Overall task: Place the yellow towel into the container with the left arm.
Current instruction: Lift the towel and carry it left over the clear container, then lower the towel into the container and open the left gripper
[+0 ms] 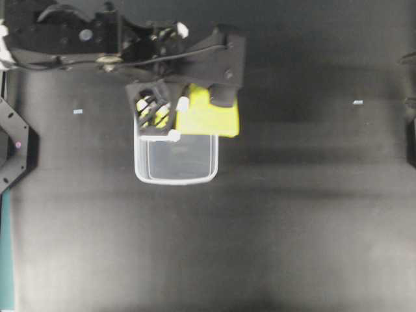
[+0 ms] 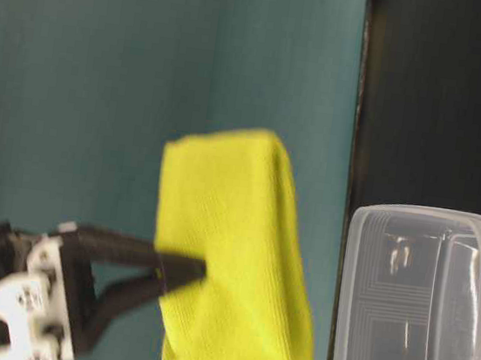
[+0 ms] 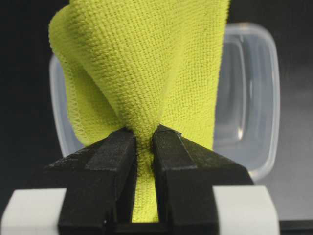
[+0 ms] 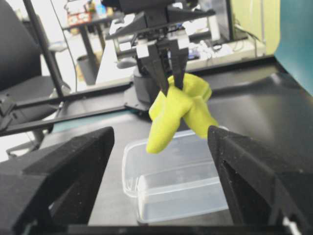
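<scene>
Black lattice-framed left gripper (image 3: 144, 147) nearest lens in left wrist view: jaws pinched tight on bright yellow-green soft towel (image 3: 146, 68). Towel hangs bunched in air above far rim of clear rectangular plastic tub (image 4: 176, 181), not yet inside. Pickup and lift done; judged left: lower over opening, release. Tub empty, standing on black table (image 1: 292, 227). Plain black right gripper (image 4: 161, 161) spread wide, holding nothing, well apart from the tub.
</scene>
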Available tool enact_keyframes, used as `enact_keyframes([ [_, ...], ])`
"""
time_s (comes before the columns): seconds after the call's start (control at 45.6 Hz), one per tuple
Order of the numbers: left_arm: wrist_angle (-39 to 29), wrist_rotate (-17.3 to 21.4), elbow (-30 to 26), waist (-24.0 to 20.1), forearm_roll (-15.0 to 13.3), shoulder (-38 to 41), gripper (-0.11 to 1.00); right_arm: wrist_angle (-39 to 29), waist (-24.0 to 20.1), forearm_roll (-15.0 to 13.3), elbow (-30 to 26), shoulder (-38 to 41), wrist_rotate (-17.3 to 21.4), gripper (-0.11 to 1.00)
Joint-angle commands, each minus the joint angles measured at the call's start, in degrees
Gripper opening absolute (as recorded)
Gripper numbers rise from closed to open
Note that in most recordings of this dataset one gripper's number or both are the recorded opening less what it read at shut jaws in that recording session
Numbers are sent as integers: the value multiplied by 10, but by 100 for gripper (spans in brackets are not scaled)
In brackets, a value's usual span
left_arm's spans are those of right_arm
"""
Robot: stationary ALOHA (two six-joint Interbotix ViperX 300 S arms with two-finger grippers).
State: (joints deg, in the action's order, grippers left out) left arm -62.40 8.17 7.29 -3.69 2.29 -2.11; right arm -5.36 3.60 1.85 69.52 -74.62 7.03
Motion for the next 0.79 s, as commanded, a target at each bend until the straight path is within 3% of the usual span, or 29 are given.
enact_keyframes([
  [0.0,11,-2,9,4,2,-24,7,6,2,-1,-6,4,1,75],
  [0.307,16,5,43,11,2,-17,7,6,2,-1,-5,4,2,75],
  [0.768,88,-3,102,-2,2,-9,7,6,1,-1,-3,7,1,75],
])
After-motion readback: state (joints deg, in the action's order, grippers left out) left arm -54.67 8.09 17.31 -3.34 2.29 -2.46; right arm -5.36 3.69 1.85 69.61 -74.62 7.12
